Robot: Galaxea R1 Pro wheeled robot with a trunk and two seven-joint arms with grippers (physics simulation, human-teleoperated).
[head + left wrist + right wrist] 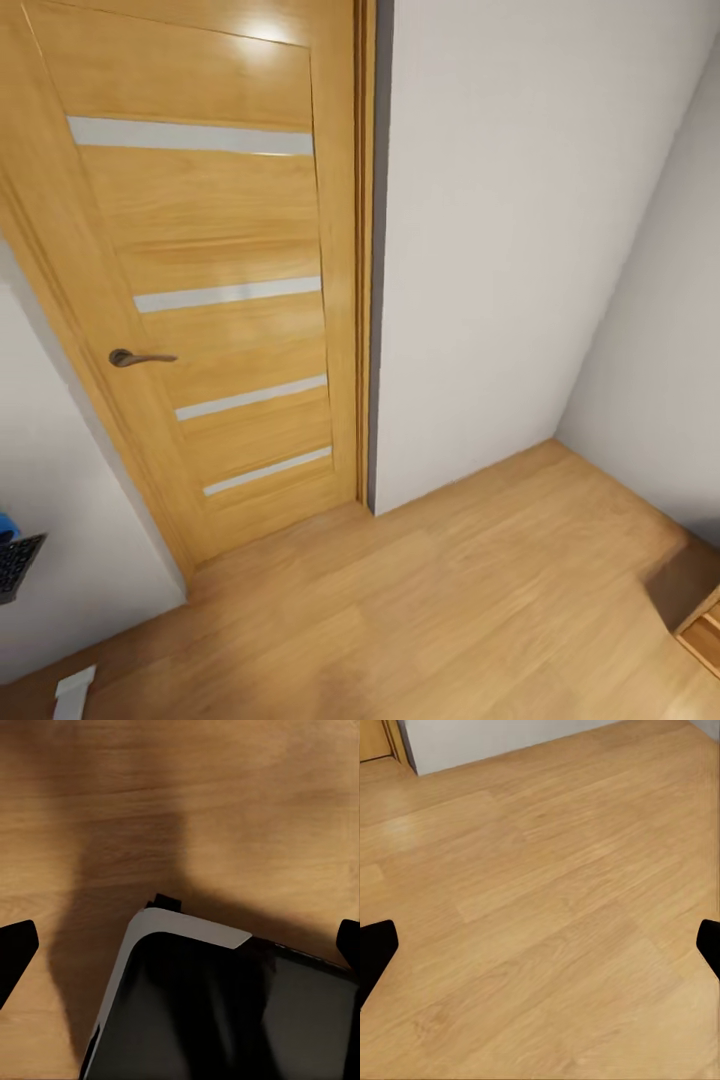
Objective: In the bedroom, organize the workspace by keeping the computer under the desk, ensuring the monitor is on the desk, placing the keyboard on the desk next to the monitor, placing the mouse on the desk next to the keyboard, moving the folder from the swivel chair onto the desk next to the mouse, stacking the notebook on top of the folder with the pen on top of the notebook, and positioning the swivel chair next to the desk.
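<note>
At the left edge of the head view a corner of the keyboard (14, 566) shows, dark with a grid of keys. Just above it sits a small bright blue patch (7, 527); I cannot tell what it is. My left gripper (181, 945) hangs open over the wood floor, its dark fingertips (15, 946) wide apart, nothing held between them. My right gripper (541, 945) is open too, over bare floor (547, 885). The monitor, mouse, notebook, pen and swivel chair are out of view.
An oak door (210, 270) with a metal handle (135, 357) stands shut ahead on the left, pale grey walls (520, 240) beside it. A light-wood furniture corner (703, 630) pokes in at lower right. A dark glossy body with a grey rim (225, 1012) lies under the left gripper.
</note>
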